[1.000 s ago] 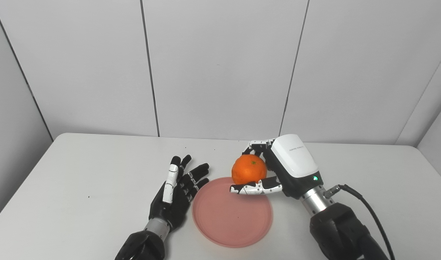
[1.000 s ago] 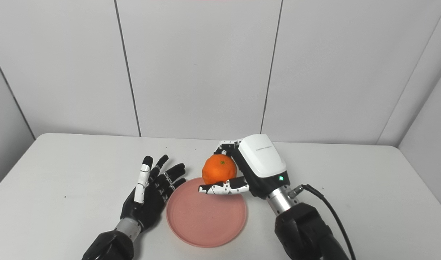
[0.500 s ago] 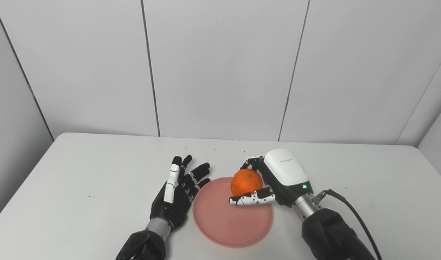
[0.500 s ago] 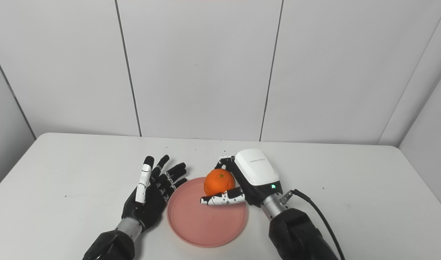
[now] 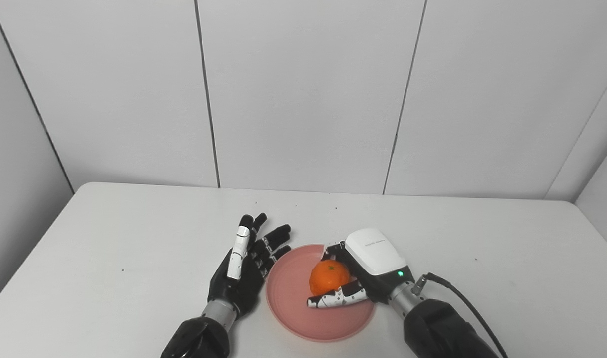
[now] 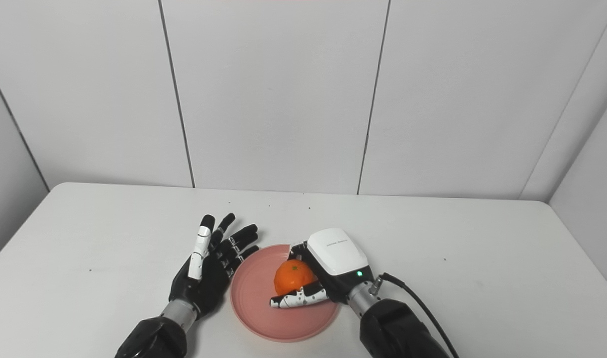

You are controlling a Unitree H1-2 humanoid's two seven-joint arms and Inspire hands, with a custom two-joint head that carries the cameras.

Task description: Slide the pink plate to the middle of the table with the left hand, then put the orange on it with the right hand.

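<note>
The pink plate (image 5: 288,301) lies on the white table near the front middle. My right hand (image 5: 365,273) is shut on the orange (image 5: 329,277) and holds it low over the plate's middle; I cannot tell whether the orange touches the plate. The thumb lies under the orange's front. My left hand (image 5: 246,266) rests open on the table with fingers spread, right beside the plate's left rim. The same shows in the right eye view, with the orange (image 6: 292,277), plate (image 6: 251,298), right hand (image 6: 328,271) and left hand (image 6: 209,263).
The white table (image 5: 109,238) is bounded by grey wall panels at the back and sides. A black cable (image 5: 462,301) runs from my right wrist toward the front right.
My right hand has come down and toward me with the orange, from above the plate's far rim to low over its middle. The left hand and plate have stayed put.
</note>
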